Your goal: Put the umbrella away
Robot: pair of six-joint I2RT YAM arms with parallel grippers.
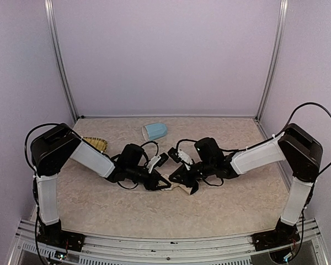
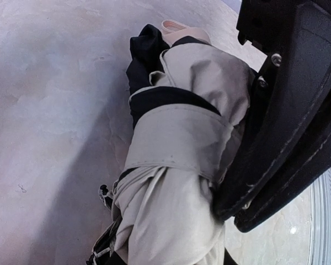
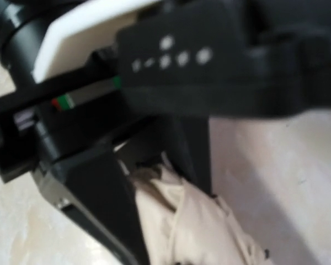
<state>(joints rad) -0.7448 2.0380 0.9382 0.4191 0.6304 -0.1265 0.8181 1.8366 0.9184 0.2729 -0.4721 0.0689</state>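
The umbrella (image 1: 166,186) lies folded at the table's middle, between the two arms. In the left wrist view it fills the frame: cream fabric (image 2: 176,187), black lining, a beige strap (image 2: 182,138) wrapped round it and the small beige handle (image 2: 176,26) at the far end. My left gripper (image 1: 157,182) is shut on the bundle. My right gripper (image 1: 179,178) comes in from the right, and its black tip (image 2: 227,205) rests against the fabric just below the strap. Its jaws look shut; whether they pinch cloth is hidden. The right wrist view is blurred and shows cream fabric (image 3: 193,226) between black fingers.
A light-blue mug (image 1: 154,131) lies on its side behind the grippers. A woven yellow straw tray (image 1: 95,144) sits at the left, partly under the left arm. Walls close the table on three sides.
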